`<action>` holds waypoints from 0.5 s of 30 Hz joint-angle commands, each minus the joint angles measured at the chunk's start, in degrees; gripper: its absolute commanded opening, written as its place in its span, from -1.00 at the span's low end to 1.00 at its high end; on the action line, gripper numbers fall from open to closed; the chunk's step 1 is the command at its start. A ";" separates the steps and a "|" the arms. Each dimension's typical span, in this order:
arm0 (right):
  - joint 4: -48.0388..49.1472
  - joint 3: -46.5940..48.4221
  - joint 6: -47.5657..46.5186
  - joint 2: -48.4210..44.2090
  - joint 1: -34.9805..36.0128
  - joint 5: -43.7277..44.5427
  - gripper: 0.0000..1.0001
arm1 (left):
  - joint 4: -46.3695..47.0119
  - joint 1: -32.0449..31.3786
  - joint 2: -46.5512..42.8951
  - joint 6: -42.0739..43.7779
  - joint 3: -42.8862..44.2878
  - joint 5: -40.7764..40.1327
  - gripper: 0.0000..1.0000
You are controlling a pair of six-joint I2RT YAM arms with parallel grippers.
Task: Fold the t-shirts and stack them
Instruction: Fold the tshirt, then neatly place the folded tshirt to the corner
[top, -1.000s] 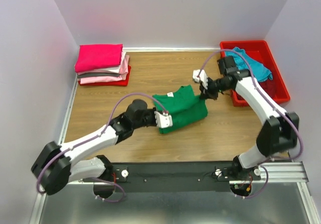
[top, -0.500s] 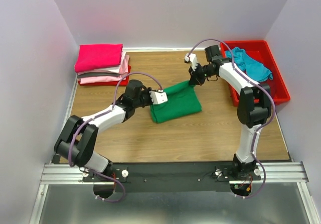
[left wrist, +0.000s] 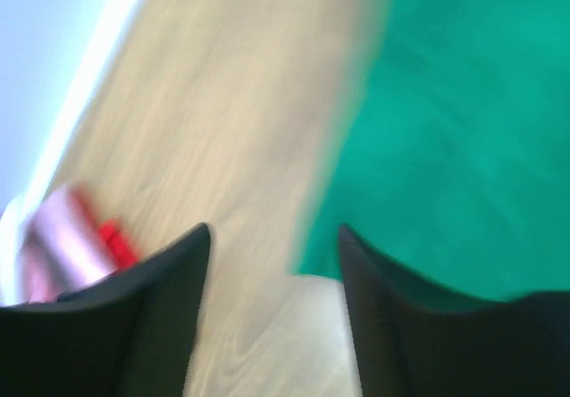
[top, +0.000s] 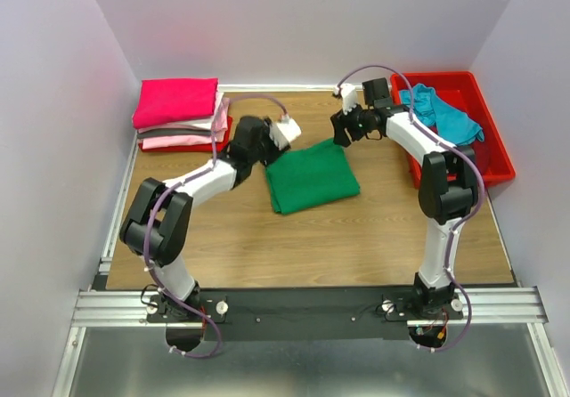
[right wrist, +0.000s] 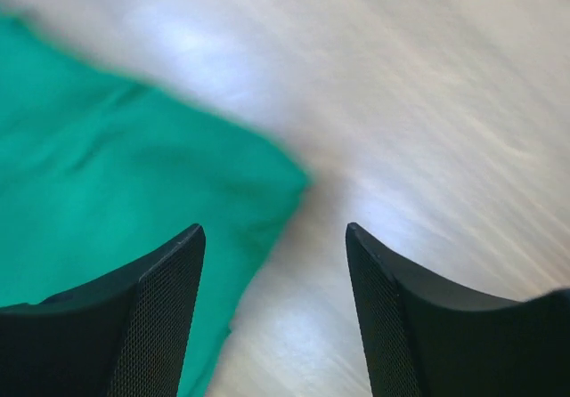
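A bright green t-shirt (top: 313,176) lies folded into a flat rectangle in the middle of the table (top: 223,237). My left gripper (top: 272,150) hovers open just over its back left corner, with nothing between the fingers. In the left wrist view the green t-shirt (left wrist: 445,130) lies right of the open left gripper (left wrist: 274,237). My right gripper (top: 341,134) stands open over the back right corner. In the right wrist view the green t-shirt (right wrist: 107,192) ends left of the empty right gripper (right wrist: 273,232). Folded t-shirts are stacked at the back left, with hot pink (top: 175,101) on top.
A red bin (top: 490,152) at the back right holds a crumpled teal t-shirt (top: 443,112). Under the hot pink one in the stack lie white, dark grey and light pink (top: 183,137) shirts. Walls close in the table on three sides.
Both grippers carried the green shirt's near edge toward the back, folding it over, then let go. They were shut on the cloth; now both are open above its back corners.
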 commanded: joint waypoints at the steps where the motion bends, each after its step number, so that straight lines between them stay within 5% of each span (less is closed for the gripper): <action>1: 11.64 0.53 19.98 -1.98 0.02 19.56 0.46 | -4.31 3.94 1.00 -23.59 12.12 -18.78 0.38; 3: 12.78 -0.95 22.56 -3.82 0.02 23.36 0.54 | -9.96 6.06 0.39 -30.46 16.89 -13.79 0.39; 4: 12.96 -1.83 23.79 -4.70 -0.15 22.32 0.55 | -10.15 6.41 -0.48 -31.96 16.99 -11.51 0.63; 6: 12.70 -5.42 25.03 -7.86 -0.59 16.10 0.61 | -14.00 6.68 -3.29 -36.86 15.68 -5.01 0.63; 11: 10.94 -15.88 29.16 -13.23 -1.12 -4.10 0.69 | -18.50 6.77 -8.56 -49.18 4.03 6.93 0.63; 15: 9.10 -21.69 24.88 -17.27 -1.30 -8.54 0.71 | -11.40 6.51 -12.70 -58.06 -8.39 13.29 0.71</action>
